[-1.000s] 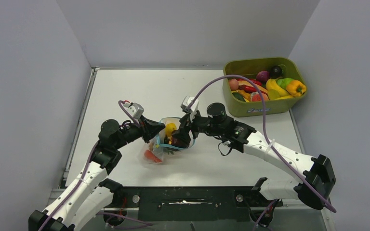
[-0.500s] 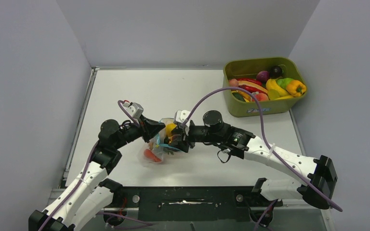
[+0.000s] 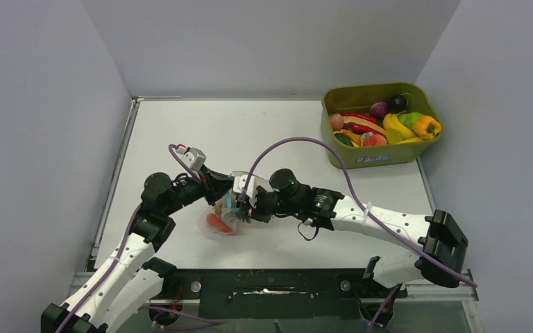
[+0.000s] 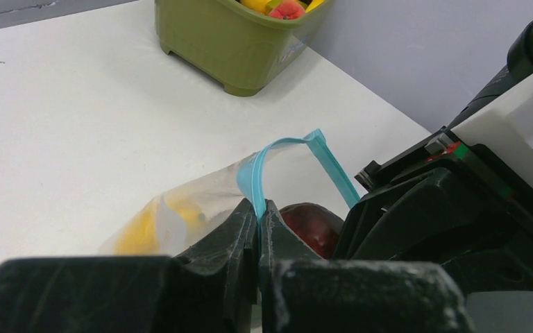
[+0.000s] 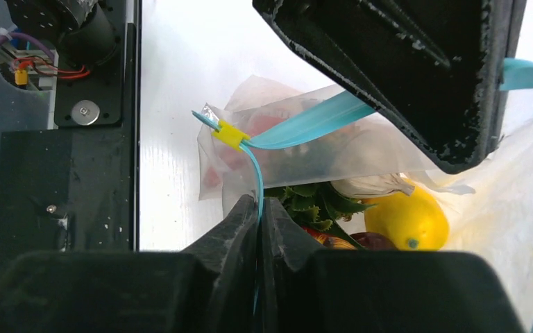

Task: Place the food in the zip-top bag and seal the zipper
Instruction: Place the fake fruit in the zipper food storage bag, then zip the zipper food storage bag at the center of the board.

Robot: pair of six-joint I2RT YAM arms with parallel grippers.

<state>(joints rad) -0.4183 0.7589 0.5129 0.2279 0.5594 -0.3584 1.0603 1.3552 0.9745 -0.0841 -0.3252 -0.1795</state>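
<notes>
Both left end effector [image 4: 258,222] and right end effector [image 5: 259,215] pinch the teal-blue zipper strip [image 4: 252,179] of the clear plastic bag [image 5: 284,149] on a white counter [image 3: 250,132] enclosed by grey walls [image 3: 271,41].

Clear zip-top bag [image 5: 288,149] holds food [image 5: 406,218], zipper [image 5: 312,121] open

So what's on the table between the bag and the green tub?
Bare table between the zip-top bag and the tub; left wrist view shows it.

Lab robot cell: plain grey walls [image 3: 271,41] enclosing a white table [image 3: 201,132].
</notes>
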